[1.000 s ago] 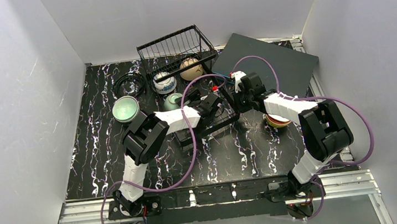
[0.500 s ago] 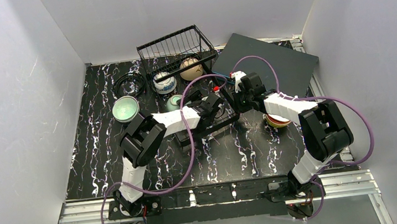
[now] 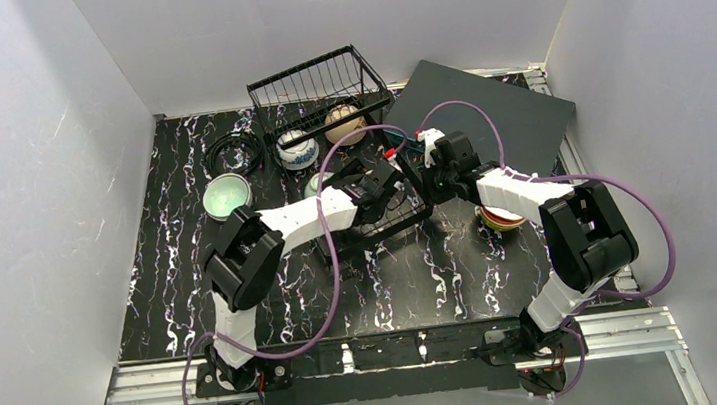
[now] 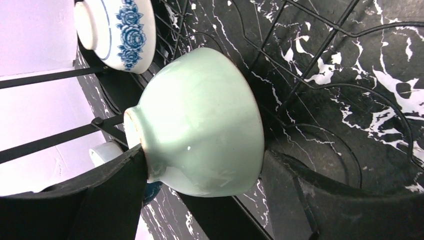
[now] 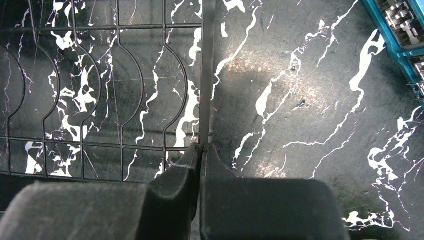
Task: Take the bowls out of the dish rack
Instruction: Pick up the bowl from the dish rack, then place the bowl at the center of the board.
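Left gripper (image 4: pixel 202 167) snug around pale green bowl (image 4: pixel 200 112); right gripper (image 5: pixel 201 151) tight on dish rack (image 5: pixel 207 75) edge.

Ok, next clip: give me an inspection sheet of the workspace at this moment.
Surface: black marbled table.
Job's things: dish rack holds a blue-and-white bowl, a beige bowl and a pale green bowl on edge; a green bowl and a bowl stack sit on the table.
Clutter: coiled black cable, dark flat box.
Grippers: left gripper straddles the pale green bowl, grip unclear; right gripper shut on a rack wire.
Cables: purple cables loop over both arms.
Surroundings: white walls, nothing else seen.
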### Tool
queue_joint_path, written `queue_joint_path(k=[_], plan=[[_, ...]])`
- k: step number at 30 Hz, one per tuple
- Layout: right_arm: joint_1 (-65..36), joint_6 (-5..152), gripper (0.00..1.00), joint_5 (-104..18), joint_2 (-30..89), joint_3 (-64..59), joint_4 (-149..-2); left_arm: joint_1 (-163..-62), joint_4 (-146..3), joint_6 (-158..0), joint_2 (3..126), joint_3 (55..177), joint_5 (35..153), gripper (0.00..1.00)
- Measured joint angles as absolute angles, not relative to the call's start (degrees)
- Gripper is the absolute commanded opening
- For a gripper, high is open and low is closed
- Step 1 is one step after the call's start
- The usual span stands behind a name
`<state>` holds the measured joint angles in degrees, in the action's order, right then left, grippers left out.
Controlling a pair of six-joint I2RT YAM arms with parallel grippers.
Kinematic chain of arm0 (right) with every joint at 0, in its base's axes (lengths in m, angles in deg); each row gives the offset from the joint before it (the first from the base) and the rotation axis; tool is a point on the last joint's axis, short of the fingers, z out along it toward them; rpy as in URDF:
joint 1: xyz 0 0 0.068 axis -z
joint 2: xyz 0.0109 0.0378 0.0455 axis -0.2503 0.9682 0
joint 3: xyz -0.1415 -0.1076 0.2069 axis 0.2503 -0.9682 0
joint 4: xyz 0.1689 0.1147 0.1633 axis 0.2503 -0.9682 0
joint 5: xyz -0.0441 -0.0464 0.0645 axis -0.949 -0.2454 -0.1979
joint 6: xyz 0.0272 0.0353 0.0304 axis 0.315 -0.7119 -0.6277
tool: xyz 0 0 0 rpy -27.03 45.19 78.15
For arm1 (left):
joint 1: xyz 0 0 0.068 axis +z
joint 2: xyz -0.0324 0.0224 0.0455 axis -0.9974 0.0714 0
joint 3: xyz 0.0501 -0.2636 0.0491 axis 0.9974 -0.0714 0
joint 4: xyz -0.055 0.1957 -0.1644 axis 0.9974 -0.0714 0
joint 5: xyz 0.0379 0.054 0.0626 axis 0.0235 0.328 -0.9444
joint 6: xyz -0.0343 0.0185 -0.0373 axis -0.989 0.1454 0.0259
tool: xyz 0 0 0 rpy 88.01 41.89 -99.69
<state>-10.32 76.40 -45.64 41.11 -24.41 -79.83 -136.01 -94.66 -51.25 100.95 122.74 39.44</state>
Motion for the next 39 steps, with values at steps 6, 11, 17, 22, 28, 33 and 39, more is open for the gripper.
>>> queue_joint_path(k=[6,11,17,22,28,33,39], plan=[[-10.3,75.3,0.27,-43.4,41.1,-24.6,-79.8,-136.0,-97.4,-53.9,97.0,123.7,41.0,0.15],[-10.4,73.7,0.49,-40.9,40.6,-24.6,-79.6,-136.0,-99.3,-56.7,93.7,124.4,42.5,0.11],[-10.8,72.1,0.77,-40.0,37.9,-24.6,-78.3,-135.9,-101.1,-61.4,91.0,125.1,45.1,0.08],[-11.0,70.7,0.91,-41.3,33.7,-24.7,-76.8,-135.2,-102.7,-66.2,88.8,125.1,48.6,0.08],[-11.0,67.3,0.95,-42.4,27.1,-27.8,-73.1,-133.9,-102.9,-73.0,83.3,124.8,54.5,0.07],[-11.0,63.5,0.95,-41.8,23.7,-30.5,-70.7,-132.9,-102.3,-78.1,78.2,123.3,59.1,0.06],[-11.0,56.7,0.95,-39.4,20.5,-34.9,-65.3,-131.9,-100.1,-85.3,73.1,119.3,65.7,0.06]])
